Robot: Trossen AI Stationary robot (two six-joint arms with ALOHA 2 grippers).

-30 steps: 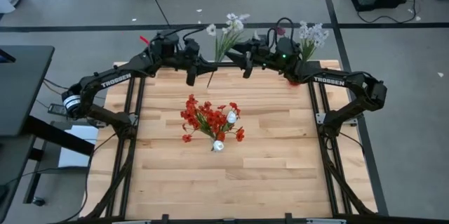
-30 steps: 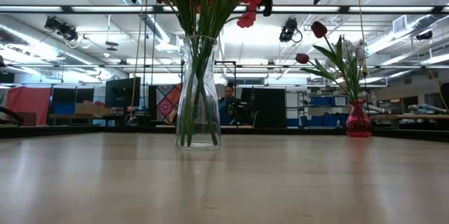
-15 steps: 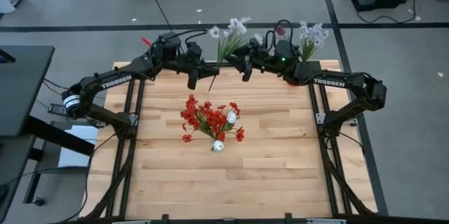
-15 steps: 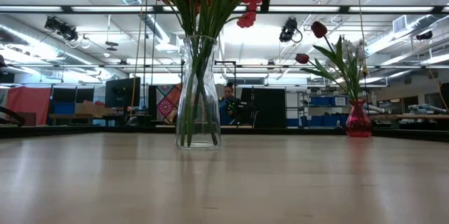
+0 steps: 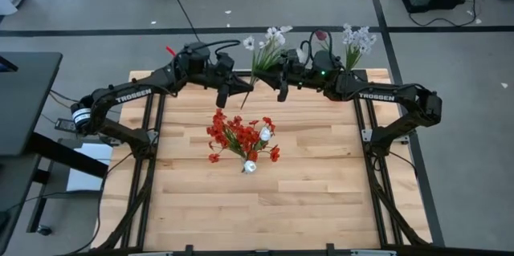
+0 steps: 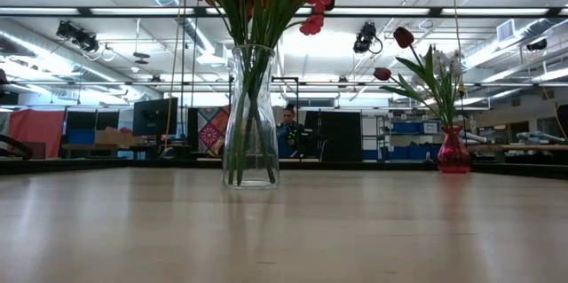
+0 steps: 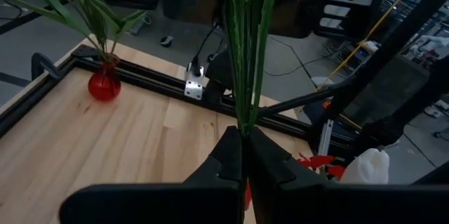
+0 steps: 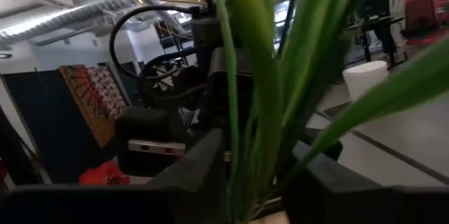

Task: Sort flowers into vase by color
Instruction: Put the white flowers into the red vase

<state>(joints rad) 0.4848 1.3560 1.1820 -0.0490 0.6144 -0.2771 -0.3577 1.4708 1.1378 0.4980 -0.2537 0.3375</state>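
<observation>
Both grippers moved a little toward the table's middle with the white flower stem (image 5: 259, 57). Left gripper (image 5: 238, 92) pinches its stem tight; right gripper (image 5: 281, 91) beside it, fingers unclear, above the table's (image 5: 321, 176) far edge.

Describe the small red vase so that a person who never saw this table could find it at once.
Start from the wooden table and go to its far right corner, behind the right arm. The red vase stands there, short and round, holding maroon tulips and white flowers. The clear vase in the table's middle is taller, made of plain glass, and holds red flowers.
</observation>
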